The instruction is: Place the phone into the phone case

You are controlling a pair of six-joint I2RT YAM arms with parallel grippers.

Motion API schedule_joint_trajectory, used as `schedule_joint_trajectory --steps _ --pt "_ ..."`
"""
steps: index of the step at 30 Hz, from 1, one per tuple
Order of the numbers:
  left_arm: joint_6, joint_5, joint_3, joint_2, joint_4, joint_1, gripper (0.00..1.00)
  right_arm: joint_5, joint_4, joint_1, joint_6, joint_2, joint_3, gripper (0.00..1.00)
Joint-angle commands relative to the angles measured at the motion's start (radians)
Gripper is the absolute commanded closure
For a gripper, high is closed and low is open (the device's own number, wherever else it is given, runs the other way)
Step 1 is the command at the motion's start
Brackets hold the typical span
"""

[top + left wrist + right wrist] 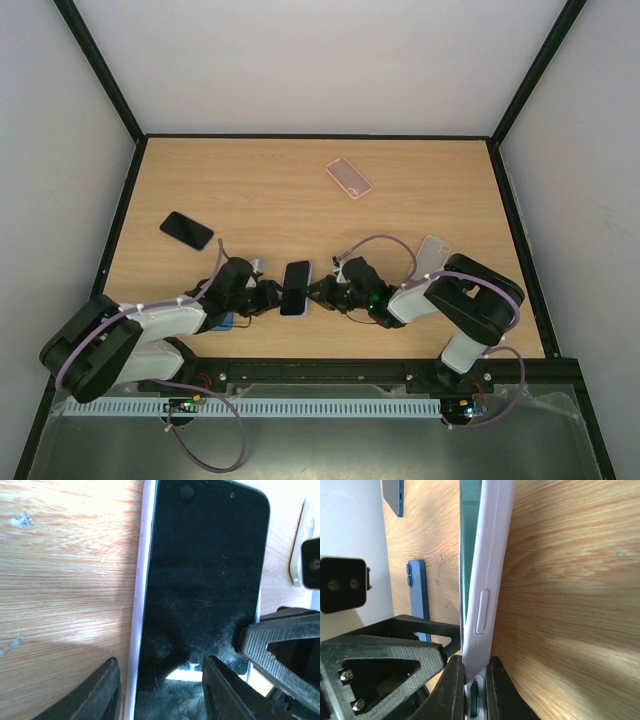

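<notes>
A black phone lies screen up in a pale lilac case on the table, between my two grippers. In the left wrist view the phone's screen fills the middle. My left gripper is open over the phone's near end, one finger outside the case edge and the other above the screen. My right gripper is shut across the thickness of the case at the opposite side; the phone's greenish edge shows inside it.
A second black phone lies at the left. A pink case lies at the back. A clear case sits by the right arm. A blue phone lies under the left arm and also shows in the right wrist view.
</notes>
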Motion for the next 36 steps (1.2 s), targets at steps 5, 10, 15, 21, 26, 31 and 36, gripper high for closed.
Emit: schedule_joint_trajectory --steps 5,10,15,21,26,31,36 --pt "0.022 0.08 0.023 -0.203 -0.158 0.095 0.39 0.043 -0.006 0.001 -0.115 -0.176 -0.036 0.98" --pt "0.029 0.192 0.031 -0.345 -0.181 0.165 0.33 0.01 0.004 0.001 -0.156 -0.358 -0.079 0.98" --pt "-0.003 0.349 0.033 -0.415 -0.078 0.174 0.34 -0.014 0.081 0.003 -0.157 -0.541 -0.134 0.98" --pt "-0.105 0.466 -0.024 -0.467 0.14 0.17 0.34 -0.03 0.075 0.005 -0.174 -0.647 -0.129 0.98" --pt "-0.164 0.485 -0.056 -0.486 0.264 0.163 0.34 -0.061 0.104 0.013 -0.162 -0.638 -0.109 0.98" --pt "-0.198 0.49 -0.076 -0.472 0.333 0.162 0.53 -0.099 0.169 0.03 -0.132 -0.58 -0.097 0.98" --pt "-0.202 0.498 -0.081 -0.467 0.356 0.16 0.78 -0.116 0.15 0.042 -0.13 -0.528 -0.08 0.97"
